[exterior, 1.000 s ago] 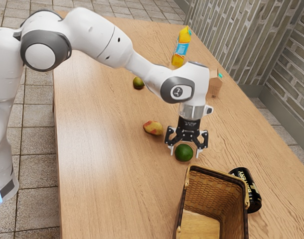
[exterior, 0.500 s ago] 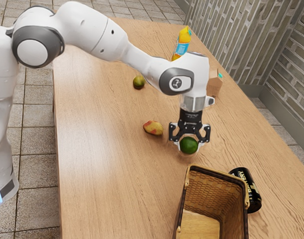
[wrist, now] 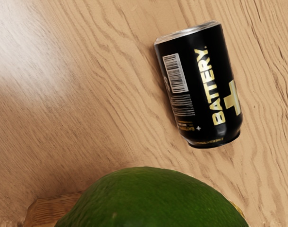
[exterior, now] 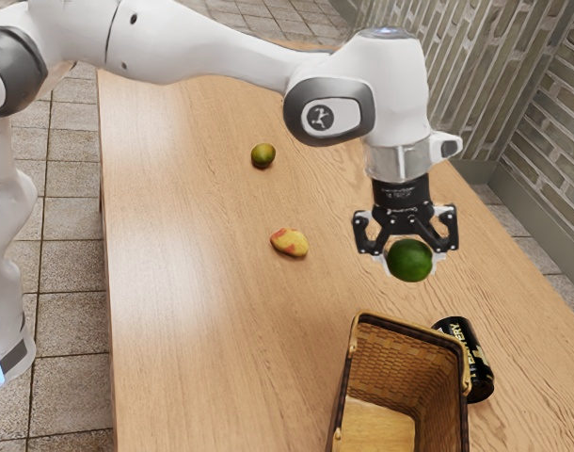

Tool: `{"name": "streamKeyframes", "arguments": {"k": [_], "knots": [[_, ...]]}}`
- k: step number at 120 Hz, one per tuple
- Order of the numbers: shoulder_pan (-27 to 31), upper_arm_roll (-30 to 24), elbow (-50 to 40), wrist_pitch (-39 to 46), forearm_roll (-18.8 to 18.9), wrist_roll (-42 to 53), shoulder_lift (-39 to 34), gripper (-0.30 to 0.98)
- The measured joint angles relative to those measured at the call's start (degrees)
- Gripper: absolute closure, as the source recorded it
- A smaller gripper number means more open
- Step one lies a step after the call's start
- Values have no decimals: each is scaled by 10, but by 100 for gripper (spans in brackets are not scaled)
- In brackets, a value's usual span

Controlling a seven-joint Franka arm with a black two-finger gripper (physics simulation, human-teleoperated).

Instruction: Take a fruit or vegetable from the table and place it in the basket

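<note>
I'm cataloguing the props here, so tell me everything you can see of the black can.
The black can lies on its side on the table, close beside the basket. It looks like metal, with a silvery rim at one end. Along its side run gold lettering reading BATTERY, a gold plus sign and a white barcode. I see no dents. Only the table is seen touching it.

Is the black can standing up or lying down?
Lying down: the black can rests on its side on the table, with BATTERY written along it.
</note>
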Motion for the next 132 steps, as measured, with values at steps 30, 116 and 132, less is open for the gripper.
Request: {"name": "streamKeyframes", "arguments": {"k": [30, 116, 132], "knots": [[-31, -2, 41, 3, -12, -46, 48, 36], [-72, -18, 78, 45, -101, -106, 106, 6], [-65, 44, 52, 30, -99, -128, 71, 2]]}}
